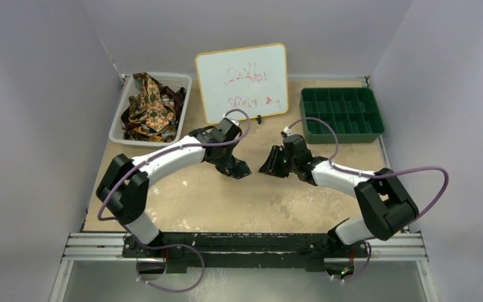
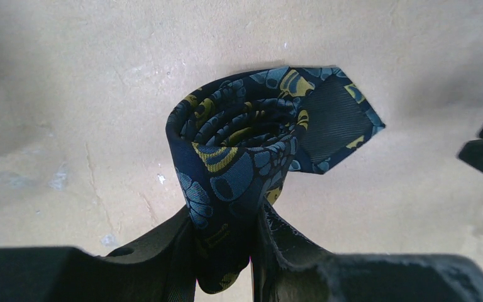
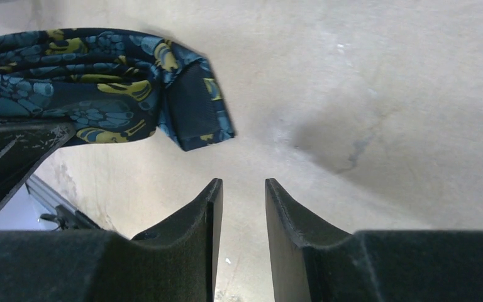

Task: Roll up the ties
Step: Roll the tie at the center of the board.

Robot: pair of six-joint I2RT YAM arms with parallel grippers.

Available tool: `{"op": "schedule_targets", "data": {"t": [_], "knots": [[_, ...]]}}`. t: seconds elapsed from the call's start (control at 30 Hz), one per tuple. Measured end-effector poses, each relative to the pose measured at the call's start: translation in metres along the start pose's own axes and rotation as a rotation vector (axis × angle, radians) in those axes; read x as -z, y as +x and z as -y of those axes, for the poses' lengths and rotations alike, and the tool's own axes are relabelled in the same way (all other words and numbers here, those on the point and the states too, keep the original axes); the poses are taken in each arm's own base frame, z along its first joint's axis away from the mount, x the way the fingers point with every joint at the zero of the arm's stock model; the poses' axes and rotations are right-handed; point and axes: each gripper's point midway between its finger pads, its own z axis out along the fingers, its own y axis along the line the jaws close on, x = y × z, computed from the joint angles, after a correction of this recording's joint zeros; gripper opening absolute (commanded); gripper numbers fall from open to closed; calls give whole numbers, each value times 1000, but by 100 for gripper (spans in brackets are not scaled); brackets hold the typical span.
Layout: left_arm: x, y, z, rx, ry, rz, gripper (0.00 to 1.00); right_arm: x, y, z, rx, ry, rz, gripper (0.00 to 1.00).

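Observation:
A dark navy tie (image 2: 239, 145) with blue and gold print is wound into a tight roll, its pointed end sticking out to the right. My left gripper (image 2: 226, 233) is shut on the roll's lower edge and holds it just above the table. In the top view the roll (image 1: 238, 167) sits mid-table at the left gripper (image 1: 233, 165). My right gripper (image 3: 242, 189) stands open beside it, a little to the right, with nothing between its fingers; the navy tie (image 3: 100, 82) shows at its upper left. In the top view the right gripper (image 1: 272, 165) faces the roll.
A white basket (image 1: 182, 82) at the back left holds several loose brown and gold ties (image 1: 151, 107). A whiteboard (image 1: 242, 82) leans at the back centre. A green compartment tray (image 1: 341, 114) stands at the back right.

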Motion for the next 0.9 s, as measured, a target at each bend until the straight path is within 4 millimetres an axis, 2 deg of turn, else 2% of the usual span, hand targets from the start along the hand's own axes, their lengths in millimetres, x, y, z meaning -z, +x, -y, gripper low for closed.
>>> {"op": "schedule_targets", "data": {"t": [0.23,0.53,0.67,0.9], "knots": [[-8,-3,9,-95,-182,14,27,9,-4,13,-52,19,34,35],[-3,-4,33,-143,-334,68,27,9,-1,24,-85,23,39,34],[1,-1,41,-155,-357,84,27,8,7,20,-88,-32,10,28],[2,-4,53,-161,-411,110,28,1,18,13,-108,-102,-46,27]]}}
